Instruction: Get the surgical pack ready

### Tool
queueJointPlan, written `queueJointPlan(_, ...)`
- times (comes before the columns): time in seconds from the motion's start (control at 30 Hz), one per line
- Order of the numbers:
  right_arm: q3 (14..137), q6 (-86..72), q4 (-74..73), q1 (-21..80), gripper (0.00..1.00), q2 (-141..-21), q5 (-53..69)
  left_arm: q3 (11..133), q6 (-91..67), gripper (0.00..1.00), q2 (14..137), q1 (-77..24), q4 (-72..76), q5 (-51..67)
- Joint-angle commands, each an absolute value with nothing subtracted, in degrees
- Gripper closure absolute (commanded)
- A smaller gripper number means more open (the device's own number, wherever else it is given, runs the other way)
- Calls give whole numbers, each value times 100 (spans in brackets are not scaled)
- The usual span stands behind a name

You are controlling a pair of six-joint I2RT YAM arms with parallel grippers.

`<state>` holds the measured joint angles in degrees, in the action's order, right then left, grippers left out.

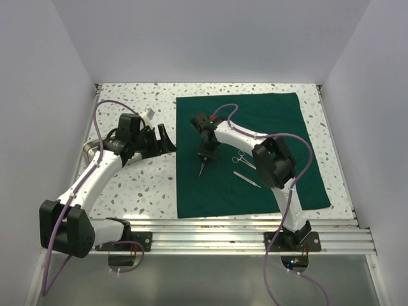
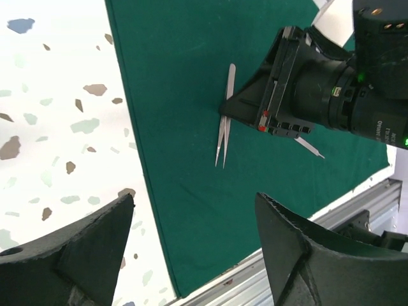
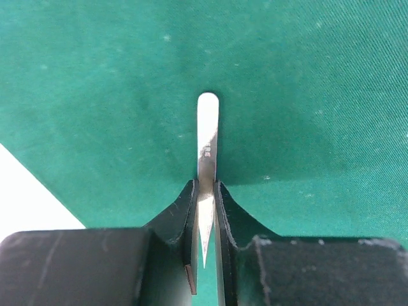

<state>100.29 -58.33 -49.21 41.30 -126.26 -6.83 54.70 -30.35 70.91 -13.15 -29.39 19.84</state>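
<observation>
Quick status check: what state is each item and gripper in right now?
dark green fabric drape: spread flat on table.
slim steel tweezers: pinched by right gripper, over drape.
right gripper: shut on tweezers.
left gripper: open, empty.
ring-handled steel forceps: lying loose on drape.
thin straight steel instrument: lying loose on drape.

Steel tweezers (image 2: pixel 223 141) on green drape (image 2: pixel 178 76)

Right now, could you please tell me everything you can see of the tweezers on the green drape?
The tweezers are slim, bright steel: two arms joined at a rounded end, tapering to fine points held close together. The right gripper is shut on them about midway. They sit over the left part of the green drape, points toward the arms' bases; whether they rest on the cloth or hang above it I cannot tell.
</observation>
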Motion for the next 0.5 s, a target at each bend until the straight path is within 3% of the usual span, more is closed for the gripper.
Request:
queueJointPlan(0.0,10345,-5661,-4931,4140,98,-12138,-879,5607,-2962,18,7233,-1266,-2725,2408)
queueJointPlan(0.17,10275,-5090,-4528,4131,100,-11726,-572,5538,-3154,12,7400,-1266,-2321,3084)
queueJointPlan(0.47,9958,-4719,-3226,4140,100,-10864,1176,5001,-3673,15,7602,-1266,-1556,3744)
